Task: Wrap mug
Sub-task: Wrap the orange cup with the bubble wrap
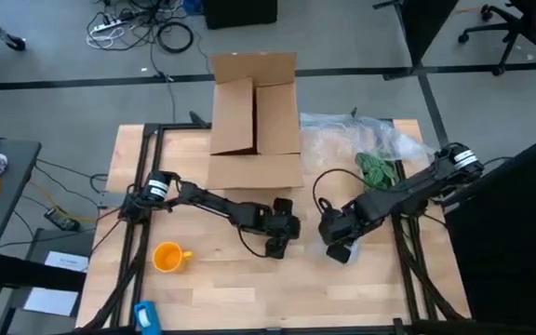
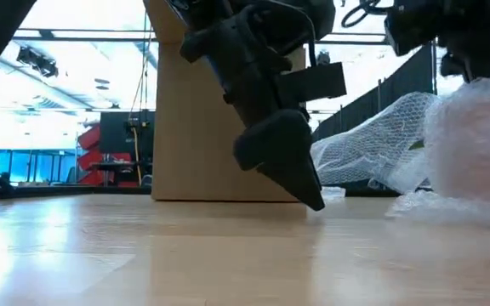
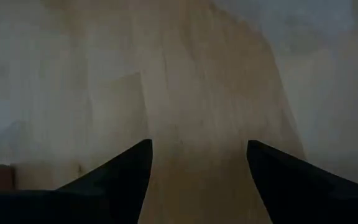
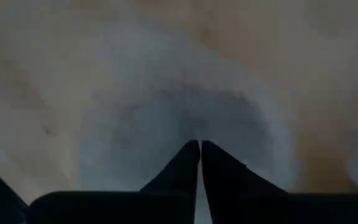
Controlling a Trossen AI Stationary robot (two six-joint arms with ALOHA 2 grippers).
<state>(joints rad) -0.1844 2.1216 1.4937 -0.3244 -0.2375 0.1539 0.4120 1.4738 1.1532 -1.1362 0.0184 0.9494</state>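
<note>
mug (image 1: 167, 257) sat near table's front-left, well apart from left gripper (image 1: 277, 244), fingers spread | right gripper (image 1: 340, 249) pinched plastic sheet (image 2: 475, 144)

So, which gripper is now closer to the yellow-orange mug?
The left. The left gripper sits near the table's middle, beside the mug, with bare wood between them. The right gripper is farther, beyond the left gripper, pinching the clear plastic sheet.

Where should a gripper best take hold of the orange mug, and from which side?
Probably from above, on the rim of the mug, at the side away from its handle. It stands upright with the mouth open upward, and the handle points toward the left gripper.
</note>
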